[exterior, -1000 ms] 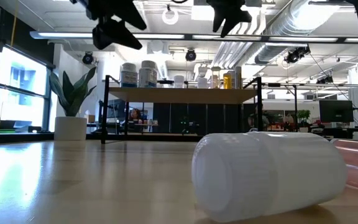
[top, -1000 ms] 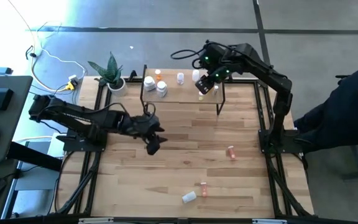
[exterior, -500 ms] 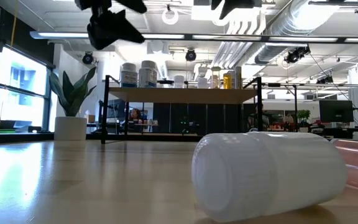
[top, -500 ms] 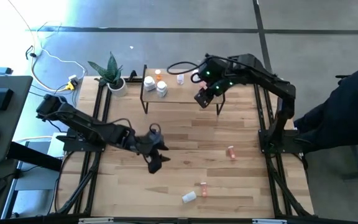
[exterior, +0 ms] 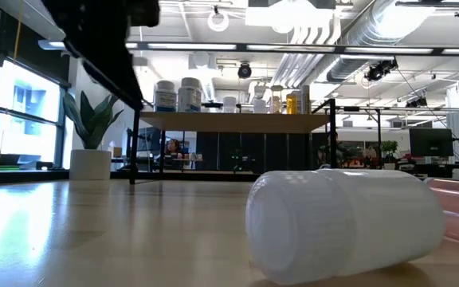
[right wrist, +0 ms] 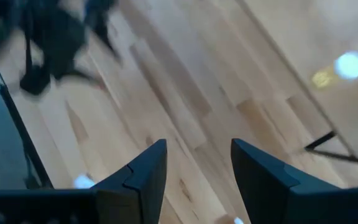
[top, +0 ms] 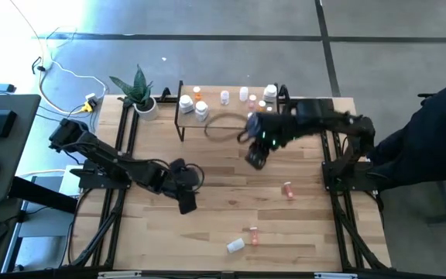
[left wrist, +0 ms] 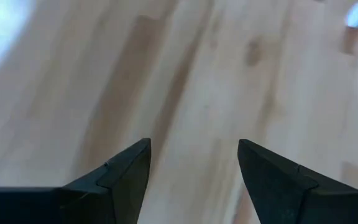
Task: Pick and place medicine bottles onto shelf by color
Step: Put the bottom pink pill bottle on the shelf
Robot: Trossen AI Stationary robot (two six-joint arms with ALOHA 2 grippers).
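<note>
The shelf (top: 227, 118) stands at the table's far middle with several small bottles on it: white ones (top: 184, 101) at its left end, an orange one (top: 197, 91), more toward its right end (top: 254, 101). A pinkish bottle (top: 288, 188) lies on the table right of centre, and another pinkish one (top: 254, 235) and a white one (top: 235, 246) lie near the front edge. The white one lies on its side, large in the low view (exterior: 349, 223). My left gripper (top: 186, 203) is open and empty over the table's middle (left wrist: 191, 146). My right gripper (top: 255, 159) is open and empty, near side of the shelf (right wrist: 197, 146).
A potted plant (top: 139, 91) stands at the far left beside the shelf. A dark cable loop (top: 223, 128) lies over the shelf. A person in dark clothing (top: 440, 132) is off the table's right edge. Bare planks lie between the two grippers and the front bottles.
My right gripper has left the shelf's right end and come toward the table's near edge, now past the shelf's near side. My left gripper has moved toward the near edge, showing lower and larger in the low view.
</note>
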